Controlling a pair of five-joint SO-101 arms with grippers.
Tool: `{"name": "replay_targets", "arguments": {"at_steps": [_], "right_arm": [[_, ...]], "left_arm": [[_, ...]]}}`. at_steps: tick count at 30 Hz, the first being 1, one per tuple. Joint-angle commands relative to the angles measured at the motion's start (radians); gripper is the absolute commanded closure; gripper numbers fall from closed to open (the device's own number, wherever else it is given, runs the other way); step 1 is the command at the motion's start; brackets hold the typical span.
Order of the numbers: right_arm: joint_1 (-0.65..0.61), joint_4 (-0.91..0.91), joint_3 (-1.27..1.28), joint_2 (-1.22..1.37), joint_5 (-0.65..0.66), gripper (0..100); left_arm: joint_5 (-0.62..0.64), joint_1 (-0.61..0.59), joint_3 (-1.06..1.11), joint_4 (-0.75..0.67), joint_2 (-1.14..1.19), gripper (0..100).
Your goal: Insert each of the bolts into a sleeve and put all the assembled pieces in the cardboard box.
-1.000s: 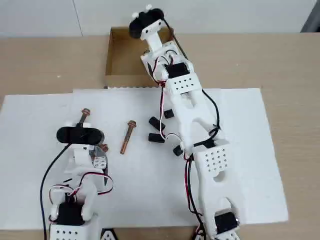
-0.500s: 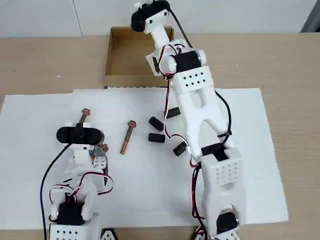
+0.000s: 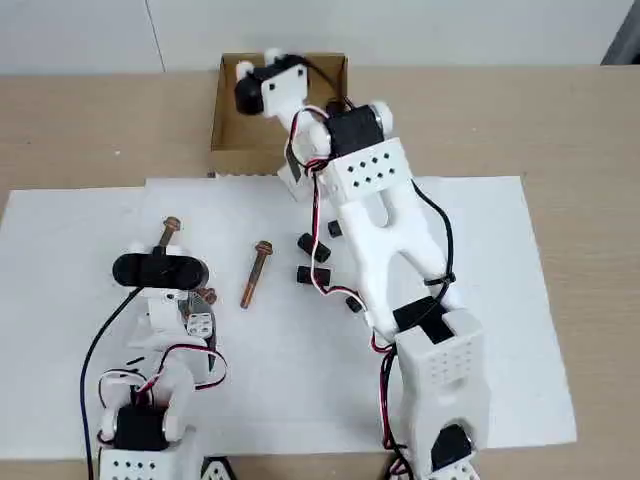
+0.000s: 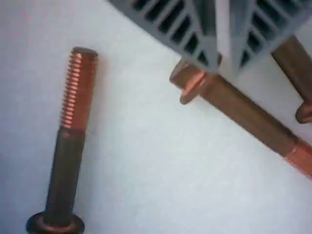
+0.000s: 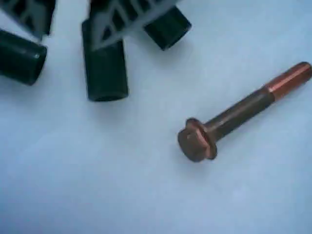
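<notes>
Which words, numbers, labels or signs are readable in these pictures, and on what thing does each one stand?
None: no text can be read in any view.
The cardboard box, the black sleeves and the white paper sheet show plain surfaces.
Bolt head: too blurred to tell whether it carries a stamp.

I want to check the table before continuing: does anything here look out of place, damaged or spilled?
Nothing stands out. The bolts and black sleeves lie loose and flat on the white paper. None looks bent or broken, and none are joined yet. The cardboard box sits upright just beyond the paper.
</notes>
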Motion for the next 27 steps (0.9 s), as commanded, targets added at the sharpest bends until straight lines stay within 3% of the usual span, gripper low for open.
{"name": "replay_targets", "arguments": {"at_steps": [1,14,18,27], "right_arm": [[-0.004,0.022,-0.041,-0.067,0.012,94.8],[-0.045,0.035,0.239,-0.165,0.339,91.4],[-0.082,0.03,0.384,-0.231,0.379,84.6],[-0.114,0.016,0.528,-0.28,0.416,84.3]], "left_arm": [[-0.006,-0.005,-0.004,-0.003,-0.009,99],[-0.006,-0.005,-0.004,-0.003,-0.009,99],[-0.006,-0.005,-0.004,-0.003,-0.009,99],[-0.006,-0.005,-0.004,-0.003,-0.009,99]]}}
